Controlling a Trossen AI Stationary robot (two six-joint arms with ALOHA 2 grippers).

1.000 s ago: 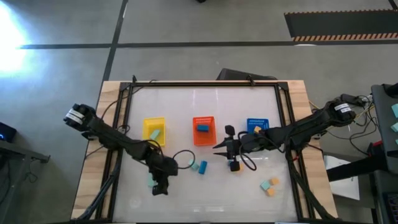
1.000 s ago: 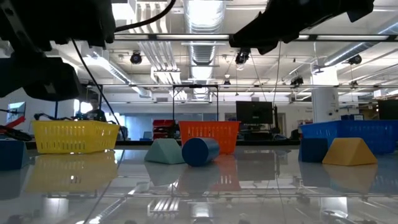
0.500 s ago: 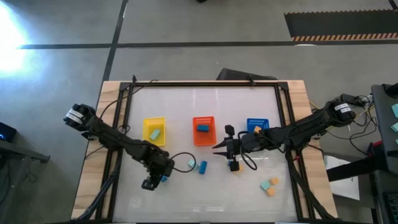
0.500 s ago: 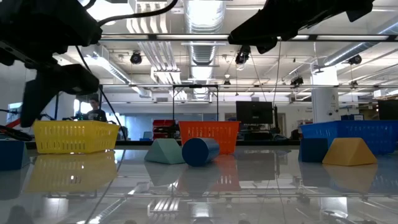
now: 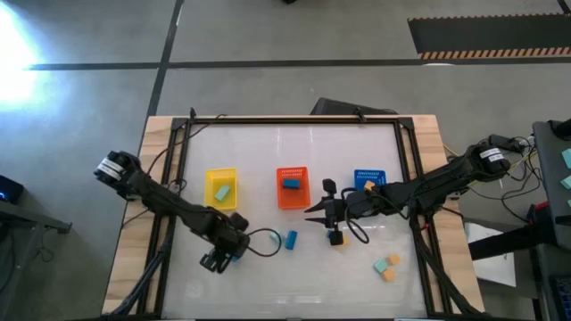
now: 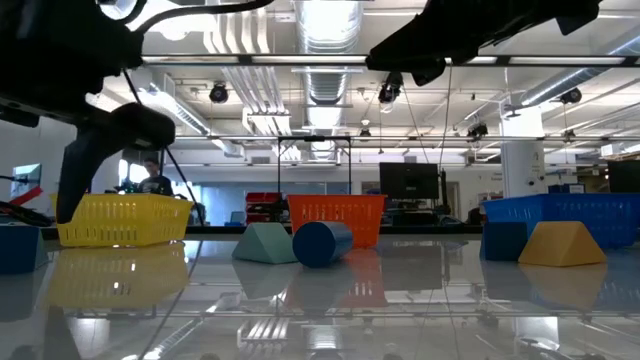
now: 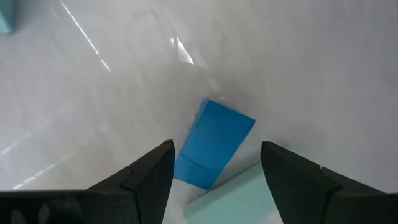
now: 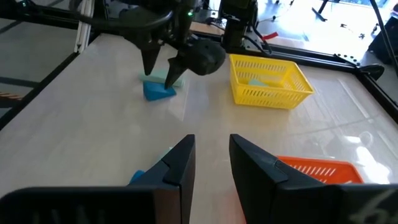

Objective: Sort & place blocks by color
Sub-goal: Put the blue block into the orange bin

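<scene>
My left gripper (image 7: 216, 146) hangs open over the table's near left part (image 5: 214, 260), fingers pointing down. A medium blue block (image 7: 214, 142) and a pale teal block (image 7: 239, 199) lie on the table, side by side, between and under its fingers; whether a finger touches them I cannot tell. The right wrist view shows the same pair (image 8: 158, 91) below that gripper (image 8: 163, 71). My right gripper (image 8: 210, 146) waits mid-table (image 5: 312, 212), open by a narrow gap and holding nothing. A blue cylinder (image 5: 291, 239) and an orange block (image 5: 335, 237) lie near it.
Three slotted baskets stand in a row: yellow (image 5: 221, 188) with a teal block in it, orange (image 5: 292, 187) with a blue block, blue (image 5: 368, 180) with an orange one. Teal and orange blocks (image 5: 386, 266) lie near the right near corner. A cable loops beside the left gripper.
My left gripper has shifted a little toward the table's far side and turned about its wrist, staying open. It now stands over the blue and teal blocks. The right arm has kept still.
</scene>
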